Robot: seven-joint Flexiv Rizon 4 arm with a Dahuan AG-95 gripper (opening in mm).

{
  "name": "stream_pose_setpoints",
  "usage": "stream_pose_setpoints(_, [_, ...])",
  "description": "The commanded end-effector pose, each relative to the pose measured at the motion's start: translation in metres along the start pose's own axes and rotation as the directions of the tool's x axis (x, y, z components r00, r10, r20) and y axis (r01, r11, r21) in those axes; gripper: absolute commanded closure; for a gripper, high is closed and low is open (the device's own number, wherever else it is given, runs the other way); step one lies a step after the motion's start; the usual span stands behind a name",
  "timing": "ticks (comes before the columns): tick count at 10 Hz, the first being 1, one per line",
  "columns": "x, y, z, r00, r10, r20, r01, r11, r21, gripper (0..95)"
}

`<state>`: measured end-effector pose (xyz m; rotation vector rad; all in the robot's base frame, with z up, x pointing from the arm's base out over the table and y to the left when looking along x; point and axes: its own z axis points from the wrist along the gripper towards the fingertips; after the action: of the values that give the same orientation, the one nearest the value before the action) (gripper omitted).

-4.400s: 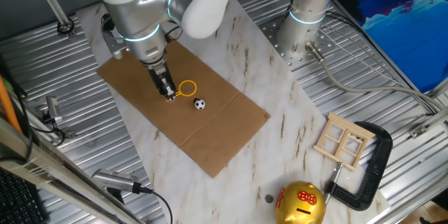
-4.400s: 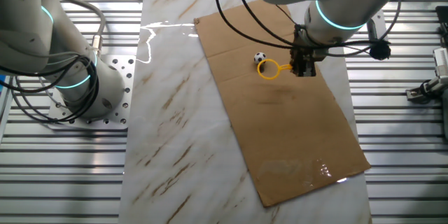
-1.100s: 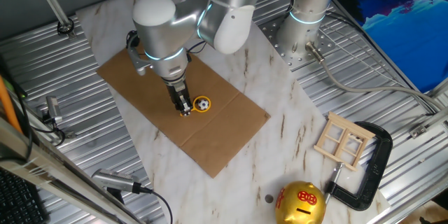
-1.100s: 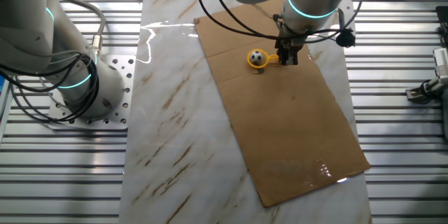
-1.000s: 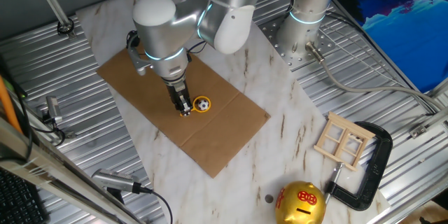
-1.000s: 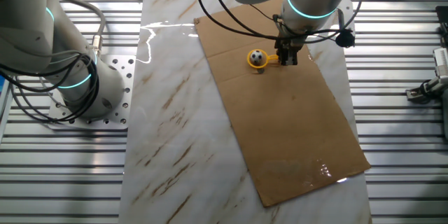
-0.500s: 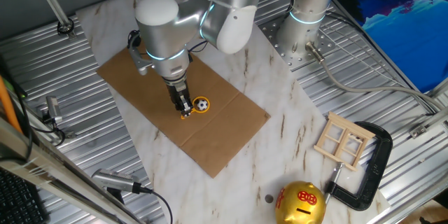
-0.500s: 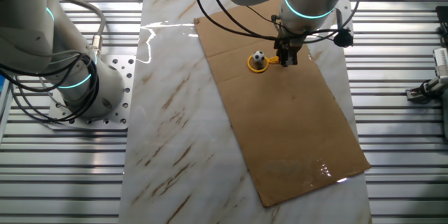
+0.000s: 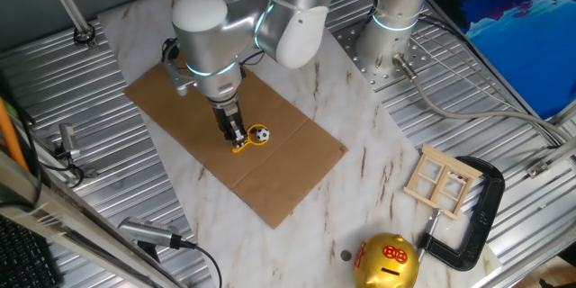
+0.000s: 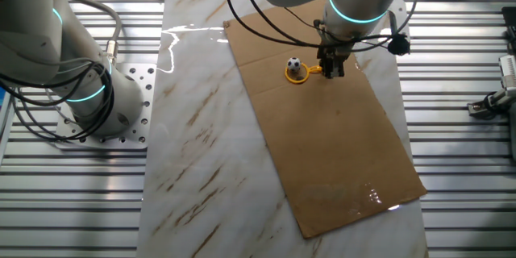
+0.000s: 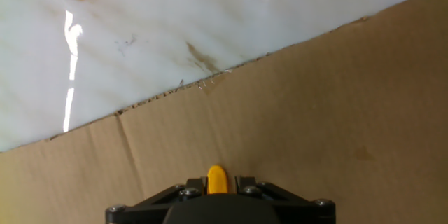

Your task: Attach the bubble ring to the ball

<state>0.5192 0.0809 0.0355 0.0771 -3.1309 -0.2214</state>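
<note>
The small soccer-patterned ball (image 9: 259,132) sits inside the loop of the yellow bubble ring (image 9: 253,141), low on the brown cardboard sheet (image 9: 180,99). My gripper (image 9: 236,139) is shut on the ring's short handle, just left of the ball. In the other fixed view the ball (image 10: 295,66) sits in the ring (image 10: 298,76) with my gripper (image 10: 330,69) to its right. In the hand view only the yellow tip of the handle (image 11: 217,179) shows between the fingers (image 11: 243,184) over cardboard; the ball and loop are hidden there.
A gold round figure with red marks (image 9: 387,263) sits at the front. A small wooden frame (image 9: 441,180) and a black clamp (image 9: 477,216) lie at the right. A second arm's base (image 9: 387,27) stands behind. The cardboard lies on a marble sheet (image 10: 201,129).
Since 4.4 s ago my gripper carried the ring from beside the ball to around it. Over the last second the ring has sunk lower around the ball; my gripper has barely moved.
</note>
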Motion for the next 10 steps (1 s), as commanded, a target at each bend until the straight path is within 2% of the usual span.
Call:
stream_pose_setpoints(1, [0.0, -0.009, -0.002, 1.0, -0.03, 0.002, 0.03, 1.0, -0.002, 95.0])
stream_pose_setpoints(3, [-0.003, -0.028, -0.007, 0.996, -0.089, -0.002, 0.089, 0.996, -0.002, 95.0])
stream_pose_setpoints(5, [-0.003, -0.032, -0.01, 0.996, -0.092, -0.015, 0.092, 0.996, 0.004, 95.0])
stream_pose_setpoints(6, [-0.002, -0.027, -0.011, 0.998, -0.066, -0.014, 0.066, 0.998, 0.007, 95.0])
stream_pose_setpoints(8, [-0.002, -0.027, -0.011, 0.999, -0.006, -0.034, 0.007, 1.0, 0.013, 95.0])
stream_pose_setpoints(10, [-0.002, -0.027, -0.011, 0.999, 0.023, -0.034, -0.023, 1.0, 0.01, 95.0])
